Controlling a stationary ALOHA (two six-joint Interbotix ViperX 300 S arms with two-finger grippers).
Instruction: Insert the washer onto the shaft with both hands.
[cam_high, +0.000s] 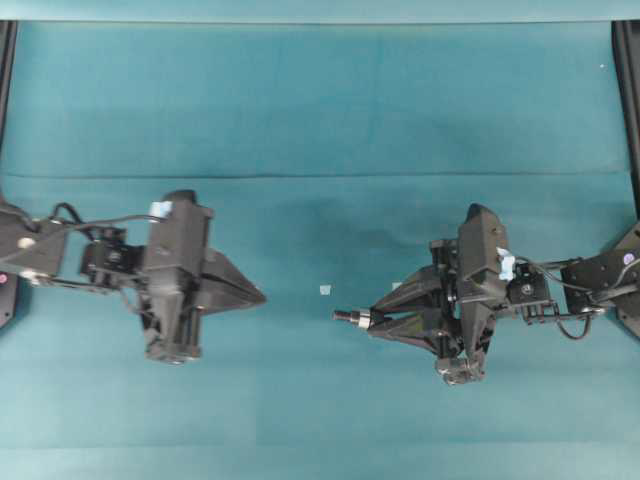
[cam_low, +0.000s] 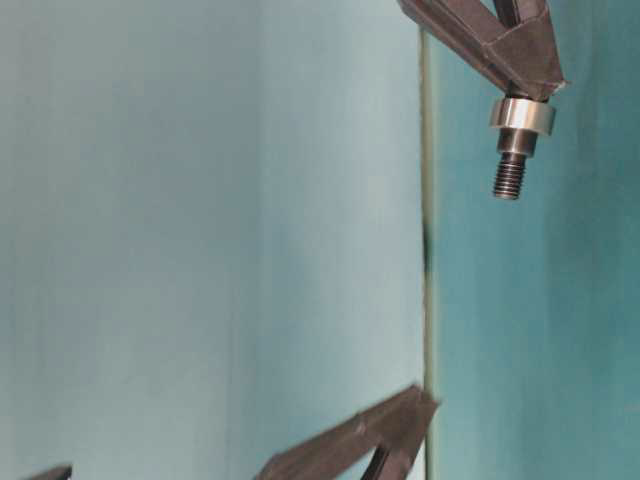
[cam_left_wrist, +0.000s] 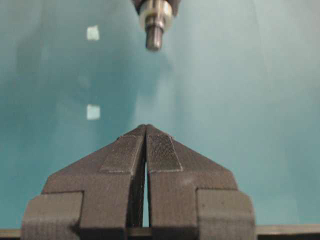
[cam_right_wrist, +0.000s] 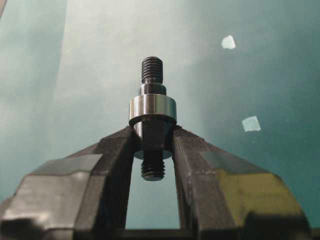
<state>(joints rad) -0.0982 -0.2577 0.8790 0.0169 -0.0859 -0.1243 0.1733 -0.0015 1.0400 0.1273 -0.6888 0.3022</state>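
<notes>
My right gripper (cam_high: 375, 320) is shut on the shaft (cam_high: 350, 316), a short dark stepped rod with a threaded tip that points left toward the other arm. In the right wrist view the fingers (cam_right_wrist: 117, 150) clamp the shaft (cam_right_wrist: 152, 70) on its lower body. The washer (cam_right_wrist: 152, 109), a shiny grey ring, sits around the shaft just ahead of the fingertips. My left gripper (cam_high: 262, 296) is shut with nothing in it; its pads (cam_left_wrist: 162, 152) meet at the tip. It points at the shaft (cam_left_wrist: 154, 37) and washer (cam_left_wrist: 156, 15) from a short way off.
A teal cloth (cam_high: 320, 110) covers the table. A pale tape bit (cam_high: 325, 290) lies between the two grippers, a little behind the line between them. Black frame rails (cam_high: 628, 100) run along the table's left and right edges.
</notes>
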